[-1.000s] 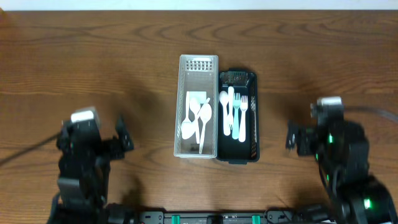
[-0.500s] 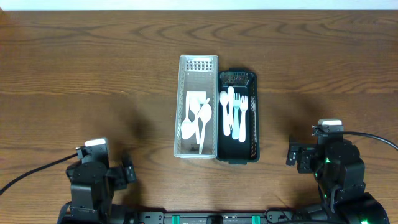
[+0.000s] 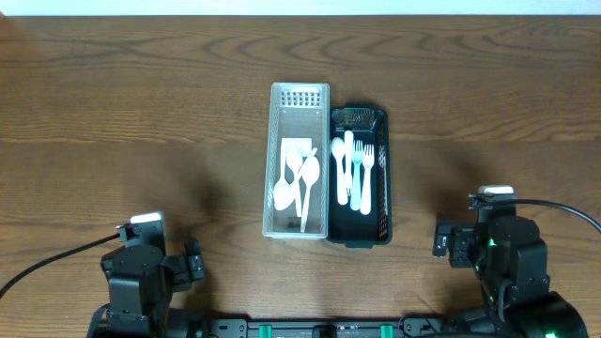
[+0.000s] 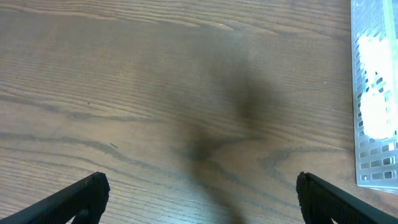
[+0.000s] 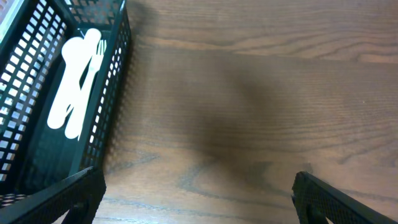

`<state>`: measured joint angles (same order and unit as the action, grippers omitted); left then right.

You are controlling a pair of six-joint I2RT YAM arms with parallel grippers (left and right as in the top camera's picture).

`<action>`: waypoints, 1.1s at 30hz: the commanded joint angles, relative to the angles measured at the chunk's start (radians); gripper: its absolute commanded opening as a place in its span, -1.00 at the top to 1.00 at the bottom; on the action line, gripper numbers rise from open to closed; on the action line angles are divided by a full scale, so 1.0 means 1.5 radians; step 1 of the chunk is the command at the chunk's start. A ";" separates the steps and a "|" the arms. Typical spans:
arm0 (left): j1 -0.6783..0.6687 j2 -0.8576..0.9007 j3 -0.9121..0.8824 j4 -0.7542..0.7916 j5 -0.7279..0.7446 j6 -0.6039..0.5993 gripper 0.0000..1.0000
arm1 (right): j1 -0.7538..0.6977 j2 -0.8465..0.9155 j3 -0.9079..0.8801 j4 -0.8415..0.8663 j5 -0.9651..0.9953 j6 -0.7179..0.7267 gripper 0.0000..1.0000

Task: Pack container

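Note:
A white mesh container (image 3: 299, 99) holds white spoons (image 3: 299, 178). Right beside it a black mesh container (image 3: 359, 119) holds white and light-blue forks and spoons (image 3: 354, 172). My left gripper (image 3: 192, 265) is open and empty at the table's front left; its wrist view shows bare wood and the white container's edge (image 4: 375, 93). My right gripper (image 3: 441, 239) is open and empty at the front right; its wrist view shows the black container (image 5: 37, 118) with white cutlery (image 5: 78, 78) at the left.
The wooden table (image 3: 141, 103) spreads round the two containers. The table's front edge runs just below both arms. Nothing else lies on the wood.
Both arms have drawn back toward the table's front edge and lowered; the left arm moved most. The containers and cutlery have not moved.

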<state>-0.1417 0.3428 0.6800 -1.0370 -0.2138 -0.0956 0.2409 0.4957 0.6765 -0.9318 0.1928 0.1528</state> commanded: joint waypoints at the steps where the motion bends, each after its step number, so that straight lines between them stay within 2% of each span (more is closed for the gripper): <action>1: -0.004 -0.003 -0.002 -0.002 -0.005 0.009 -0.96 | -0.009 -0.030 -0.003 -0.010 0.003 0.010 -0.99; 6: -0.004 -0.003 -0.002 -0.002 -0.006 0.009 -0.96 | -0.095 -0.156 -0.029 0.005 -0.045 -0.010 -0.99; 10: -0.004 -0.003 -0.002 -0.002 -0.005 0.009 -0.96 | -0.128 -0.280 -0.113 0.062 -0.072 -0.013 -0.98; 12: -0.004 -0.003 -0.002 -0.002 -0.005 0.009 -0.96 | -0.138 -0.332 -0.175 0.130 -0.083 -0.013 -0.99; 20: -0.004 -0.003 -0.002 -0.002 -0.005 0.009 -0.96 | -0.144 -0.327 -0.351 0.502 -0.116 -0.086 -0.98; 24: -0.004 -0.003 -0.002 -0.002 -0.005 0.009 -0.96 | -0.144 -0.327 -0.427 0.628 -0.117 -0.141 -0.99; 28: -0.004 -0.003 -0.002 -0.002 -0.005 0.009 -0.96 | -0.144 -0.327 -0.447 0.567 -0.117 -0.144 -0.98; 33: -0.004 -0.003 -0.002 -0.002 -0.005 0.009 -0.96 | -0.144 -0.327 -0.447 0.572 -0.117 -0.148 -0.99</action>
<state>-0.1425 0.3412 0.6788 -1.0405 -0.2138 -0.0959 0.0319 0.0139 0.0082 -0.0696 0.0235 -0.0414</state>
